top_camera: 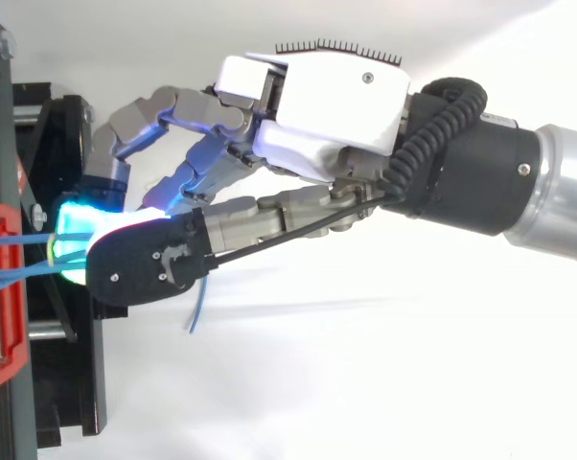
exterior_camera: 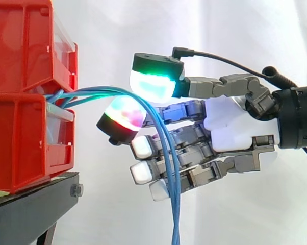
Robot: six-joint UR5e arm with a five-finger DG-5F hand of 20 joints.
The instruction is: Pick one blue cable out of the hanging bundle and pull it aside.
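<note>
**Blue cables (exterior_camera: 171, 204) pinched near the bins**

Cables are seen leaving the gap between two stacked red bins (exterior_camera: 26, 102) on a black stand (exterior_camera: 31, 204), arching right, then hanging straight down. The hand (exterior_camera: 230, 122) is held level, coming in from the right. It is clamped on the cables, which are pinched at the top of the arch between a green pad (exterior_camera: 152, 84) above and a red-magenta pad (exterior_camera: 125, 115) below. The remaining fingers, white-tipped, are extended behind the hanging run. From above, one strand (top_camera: 198, 302) is seen dangling beneath the hand.
</note>
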